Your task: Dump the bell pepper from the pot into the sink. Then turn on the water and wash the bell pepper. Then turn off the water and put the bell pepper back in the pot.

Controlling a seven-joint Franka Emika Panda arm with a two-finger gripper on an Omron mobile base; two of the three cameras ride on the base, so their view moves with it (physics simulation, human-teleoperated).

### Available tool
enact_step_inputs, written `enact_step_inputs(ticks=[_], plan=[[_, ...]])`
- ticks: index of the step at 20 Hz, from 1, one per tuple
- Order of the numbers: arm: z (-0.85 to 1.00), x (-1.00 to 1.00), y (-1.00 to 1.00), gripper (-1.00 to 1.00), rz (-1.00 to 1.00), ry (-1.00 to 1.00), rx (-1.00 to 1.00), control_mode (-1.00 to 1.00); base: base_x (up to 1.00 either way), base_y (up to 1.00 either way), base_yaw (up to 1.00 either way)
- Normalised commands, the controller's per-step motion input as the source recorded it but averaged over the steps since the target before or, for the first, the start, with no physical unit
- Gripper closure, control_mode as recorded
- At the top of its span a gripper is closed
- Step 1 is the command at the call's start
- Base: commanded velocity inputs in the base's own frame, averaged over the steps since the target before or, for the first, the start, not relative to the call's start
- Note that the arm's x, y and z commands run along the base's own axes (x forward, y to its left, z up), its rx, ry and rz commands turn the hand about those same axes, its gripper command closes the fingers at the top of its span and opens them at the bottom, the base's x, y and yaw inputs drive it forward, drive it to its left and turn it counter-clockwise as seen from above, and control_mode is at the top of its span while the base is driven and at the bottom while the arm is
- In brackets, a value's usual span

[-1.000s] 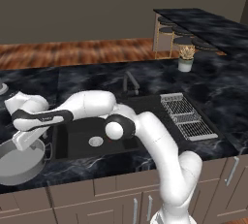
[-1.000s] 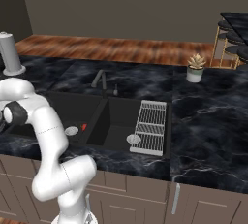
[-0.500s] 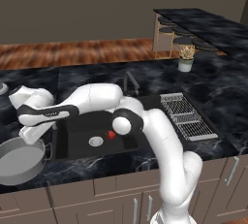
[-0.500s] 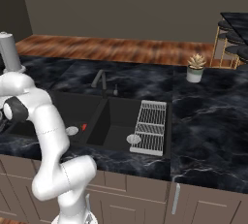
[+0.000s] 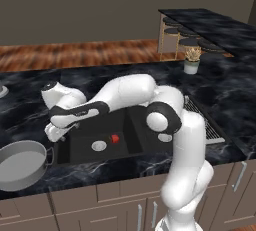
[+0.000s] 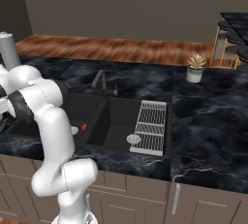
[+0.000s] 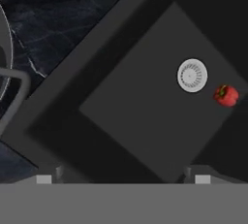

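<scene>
Red pepper [image 5: 115, 138] sits in the sink's [image 5: 131, 125] left basin, right beside the drain [image 5: 99, 146].
Dumping looks done: pot [image 5: 20, 164] is empty on the counter, gripper [image 5: 56, 134] wide open, holding nothing. Next up, probably reaching for the faucet [image 6: 100, 79] to start the water.

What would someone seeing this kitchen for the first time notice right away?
Probably the bright red bell pepper, lying on the floor of the black sink beside the round silver drain. Next, the white arm stretched over that basin, its hand open near the sink's left edge. The grey pot sits empty on the counter just beyond.
</scene>
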Motion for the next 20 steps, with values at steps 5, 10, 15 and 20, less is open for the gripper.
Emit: enact_step_inputs(ticks=[5,10,15,20], plan=[[0.49,-0.06,-0.91,-1.00,-0.01,-0.16,0.20,-1.00,0.00,0.00,0.00],[0.73,-0.01,-0.70,-1.00,0.00,-0.18,0.12,-1.00,0.00,0.00,0.00],[0.58,0.00,-0.53,-1.00,0.00,-0.05,0.05,-1.00,0.00,0.00,0.00],[0.25,-0.01,-0.40,-1.00,0.00,0.00,0.00,-1.00,0.00,0.00,0.00]])
